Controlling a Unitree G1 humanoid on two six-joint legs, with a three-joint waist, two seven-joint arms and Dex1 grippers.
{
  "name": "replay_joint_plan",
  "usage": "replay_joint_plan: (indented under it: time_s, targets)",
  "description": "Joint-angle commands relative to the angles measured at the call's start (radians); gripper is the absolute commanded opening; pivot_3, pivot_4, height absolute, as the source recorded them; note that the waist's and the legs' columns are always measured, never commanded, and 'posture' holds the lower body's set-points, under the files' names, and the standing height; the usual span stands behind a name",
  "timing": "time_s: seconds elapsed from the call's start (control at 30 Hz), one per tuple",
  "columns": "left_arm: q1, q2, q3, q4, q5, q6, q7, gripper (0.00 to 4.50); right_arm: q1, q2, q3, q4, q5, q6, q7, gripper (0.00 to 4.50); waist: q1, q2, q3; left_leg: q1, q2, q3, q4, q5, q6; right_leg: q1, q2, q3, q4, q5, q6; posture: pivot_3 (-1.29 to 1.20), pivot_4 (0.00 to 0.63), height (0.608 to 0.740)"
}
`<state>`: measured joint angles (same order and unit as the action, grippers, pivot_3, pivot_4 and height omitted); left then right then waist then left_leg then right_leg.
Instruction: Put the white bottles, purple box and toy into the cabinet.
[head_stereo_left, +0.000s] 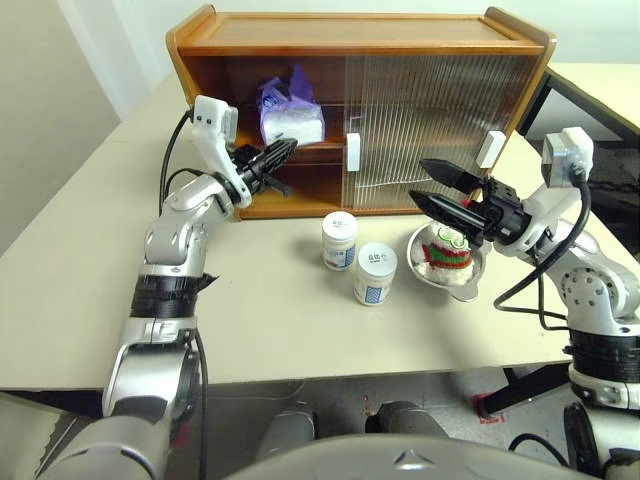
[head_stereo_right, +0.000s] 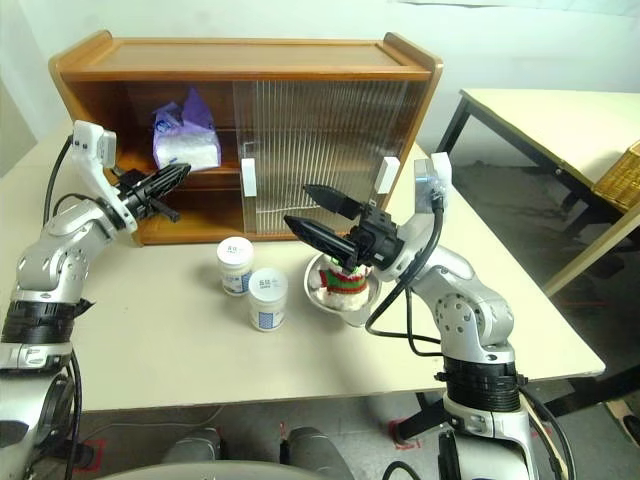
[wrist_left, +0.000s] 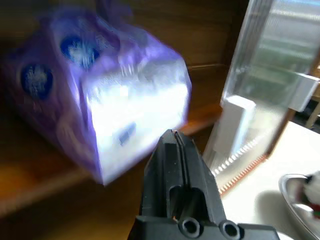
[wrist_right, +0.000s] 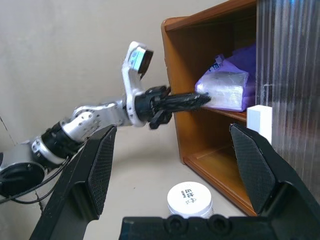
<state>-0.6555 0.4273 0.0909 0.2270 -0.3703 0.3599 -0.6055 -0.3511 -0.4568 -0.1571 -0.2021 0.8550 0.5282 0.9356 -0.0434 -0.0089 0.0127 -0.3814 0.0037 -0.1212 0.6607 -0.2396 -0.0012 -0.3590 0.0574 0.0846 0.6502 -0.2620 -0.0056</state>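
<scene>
The purple box (head_stereo_left: 291, 114) lies on the inner shelf of the cabinet (head_stereo_left: 360, 35), in its open left half. My left gripper (head_stereo_left: 290, 147) is shut and empty, its tip just in front of the box's lower edge; whether it touches is unclear. Two white bottles (head_stereo_left: 339, 240) (head_stereo_left: 375, 273) stand on the table in front of the cabinet. The toy (head_stereo_left: 446, 251) sits in a metal bowl (head_stereo_left: 440, 280) to their right. My right gripper (head_stereo_left: 425, 182) hangs open just above and left of the toy, holding nothing.
Both ribbed sliding doors (head_stereo_left: 430, 115) cover the cabinet's right half, white handles (head_stereo_left: 352, 152) facing out. The beige table (head_stereo_left: 90, 260) has free room at left and front. A second table (head_stereo_right: 560, 115) stands off to the right.
</scene>
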Motion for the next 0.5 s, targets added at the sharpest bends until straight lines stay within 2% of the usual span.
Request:
replay_joint_plan:
  time_s: [0.03,0.23,0.5]
  targets:
    - [-0.028,-0.014,-0.011,0.113,0.048,-0.062,0.000,0.05,0.004,-0.006,-0.011,-0.015,-0.007,-0.010,-0.007,4.50,-0.003,0.000,0.000,0.000,0.000,0.000,0.000,0.000,0.000,0.000,0.000,0.001,0.000,0.000,0.000,-0.14,0.000,0.740]
    - [-0.087,-0.031,-0.007,0.282,0.112,-0.161,0.027,0.05,0.010,-0.002,-0.009,-0.024,-0.007,-0.016,-0.016,4.50,-0.010,0.000,0.000,0.000,-0.001,0.003,0.000,-0.001,0.002,-0.001,0.001,0.007,-0.001,0.003,0.009,-0.15,0.000,0.740]
    - [-0.119,-0.036,0.005,0.357,0.142,-0.229,0.052,0.05,0.013,-0.003,-0.009,-0.025,-0.006,-0.019,-0.020,4.50,-0.020,0.000,0.000,0.001,-0.002,0.009,0.001,0.001,0.006,-0.001,0.000,0.012,-0.001,0.004,0.009,-0.15,0.000,0.740]
